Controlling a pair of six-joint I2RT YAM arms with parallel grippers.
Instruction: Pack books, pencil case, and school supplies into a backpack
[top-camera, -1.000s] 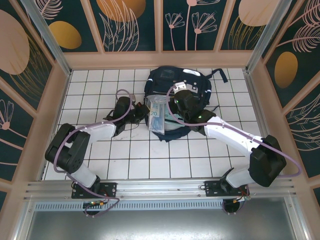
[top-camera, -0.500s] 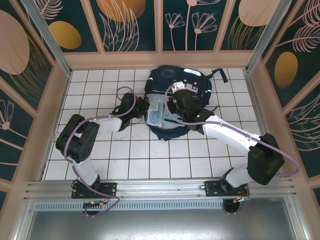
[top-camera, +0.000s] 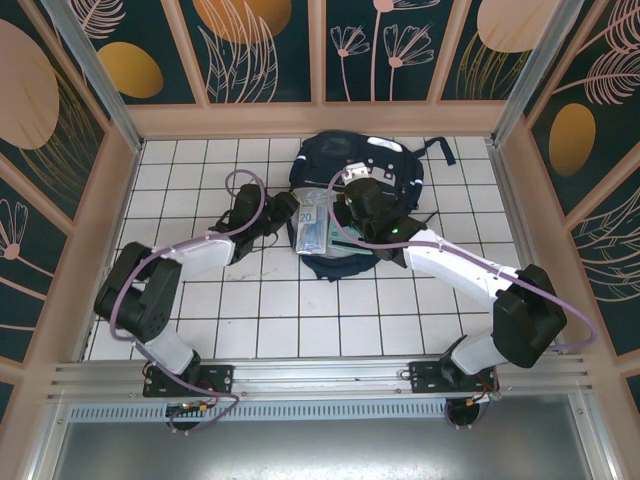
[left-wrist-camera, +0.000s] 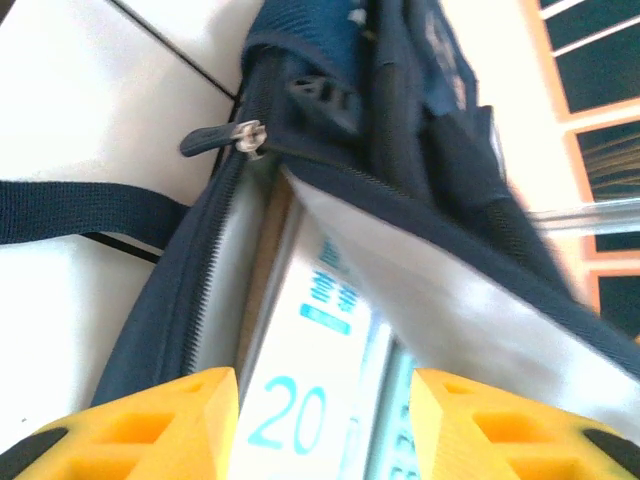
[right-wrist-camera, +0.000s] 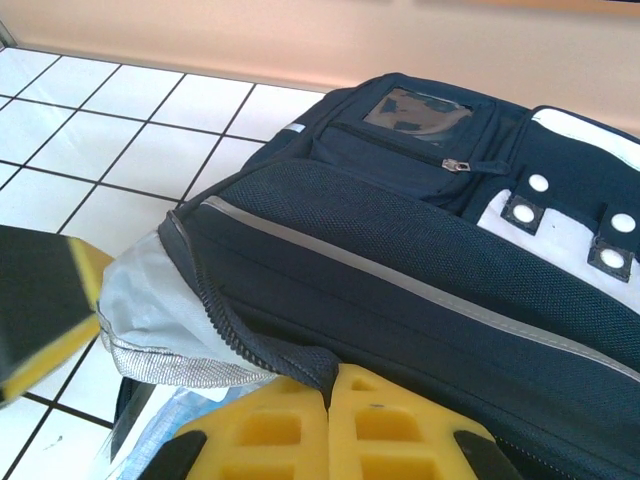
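Left fingers (left-wrist-camera: 150, 420) now parted — book (top-camera: 312, 230) lengthwise near–far in backpack (top-camera: 345, 155) mouth, right fingers (right-wrist-camera: 290, 430) pinching its flap

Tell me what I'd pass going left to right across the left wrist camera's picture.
Dark navy fabric strap → metal-tipped zipper pull → pale flat printed item marked 20 → silver-grey lining flap of the navy fabric backpack.

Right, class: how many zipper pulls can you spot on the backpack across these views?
2. One zipper pull at the backpack's main opening, left wrist view; another zipper pull on its front pocket, right wrist view. More may be hidden.
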